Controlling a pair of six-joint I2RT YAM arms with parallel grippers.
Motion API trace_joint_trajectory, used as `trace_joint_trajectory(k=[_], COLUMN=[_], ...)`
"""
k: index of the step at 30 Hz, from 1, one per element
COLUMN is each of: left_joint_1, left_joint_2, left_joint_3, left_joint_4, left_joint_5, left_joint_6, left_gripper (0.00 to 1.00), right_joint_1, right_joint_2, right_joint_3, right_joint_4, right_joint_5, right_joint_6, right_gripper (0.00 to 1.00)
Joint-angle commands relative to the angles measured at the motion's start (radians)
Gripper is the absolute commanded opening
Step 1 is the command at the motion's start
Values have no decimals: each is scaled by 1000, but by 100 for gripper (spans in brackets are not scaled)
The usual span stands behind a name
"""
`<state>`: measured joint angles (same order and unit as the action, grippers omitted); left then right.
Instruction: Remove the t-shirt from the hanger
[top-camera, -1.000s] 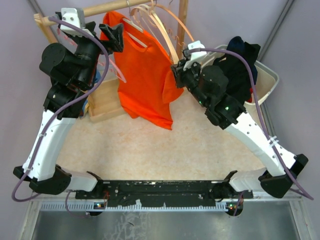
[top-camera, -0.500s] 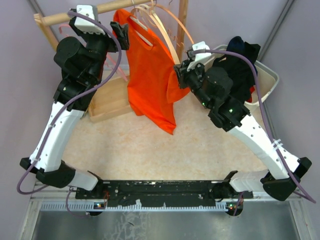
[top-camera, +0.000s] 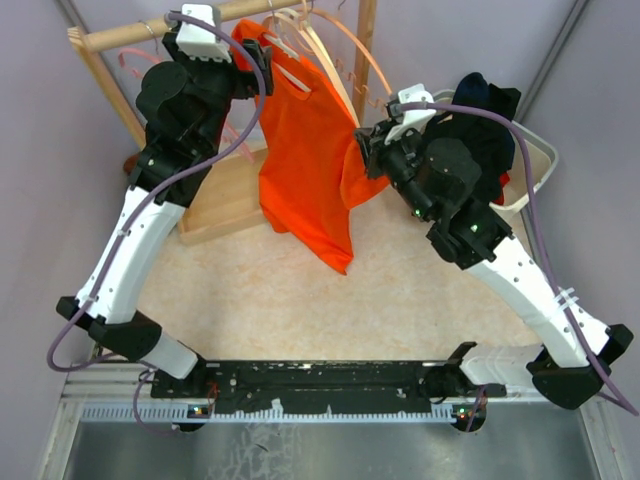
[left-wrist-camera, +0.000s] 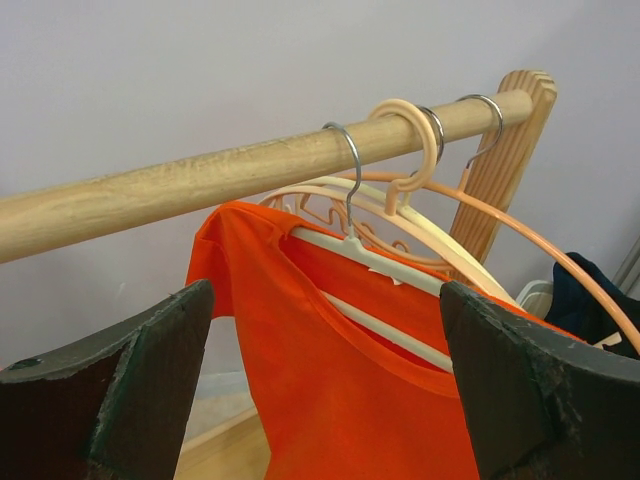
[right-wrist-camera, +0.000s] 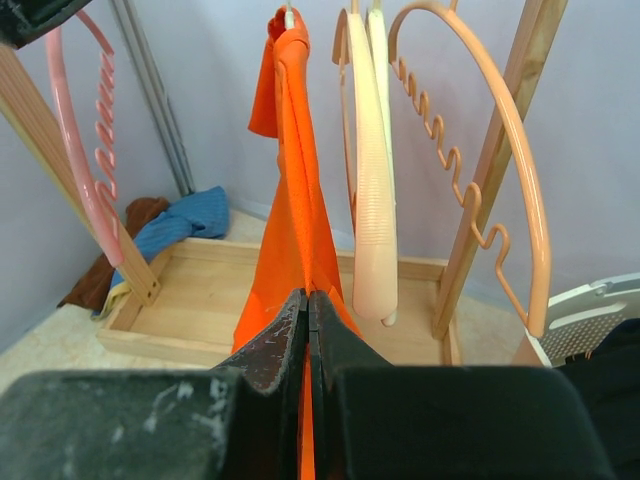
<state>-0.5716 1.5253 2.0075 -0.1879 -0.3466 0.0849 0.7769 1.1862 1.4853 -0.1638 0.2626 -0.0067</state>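
Over the far edge of the beige table (top-camera: 300, 300), a bright orange t-shirt (top-camera: 305, 160) hangs from a round wooden rail (left-wrist-camera: 200, 185). It is spread broadly in view, its neckline draped over a slim white hanger with a steel hook (left-wrist-camera: 370, 258). The right gripper (right-wrist-camera: 307, 300), jaws pressed together, pinches the t-shirt's side fold. The left gripper (left-wrist-camera: 322, 300), jaws spread wide, faces the t-shirt's shoulder just under the rail. A shallow wooden tray (top-camera: 225, 205) sits toward the far left corner and a white basket of dark clothes (top-camera: 540, 170) toward the far right. The table's middle and near edge lie open. Since a second ago the left arm has swung rightward along the rail, and the t-shirt has shifted a little rightward.
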Motion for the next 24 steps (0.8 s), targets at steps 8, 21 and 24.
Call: trace_joint_trajectory(k=[8, 21, 24], left_joint_1=[5, 38, 55], left_joint_2=[93, 231, 203], left_joint_3=[81, 216, 149], left_joint_4=[93, 21, 44], left_joint_5=[-8, 53, 112], left_joint_6=[9, -46, -49], left_gripper=[98, 97, 98], right_joint_1=[-4, -4, -3], right_joint_2=[-31, -44, -48], right_joint_3=[-12, -11, -8], right_joint_4=[31, 34, 34], right_joint_5=[-38, -63, -63], right_joint_6=[4, 13, 11], right_gripper=[0, 0, 0])
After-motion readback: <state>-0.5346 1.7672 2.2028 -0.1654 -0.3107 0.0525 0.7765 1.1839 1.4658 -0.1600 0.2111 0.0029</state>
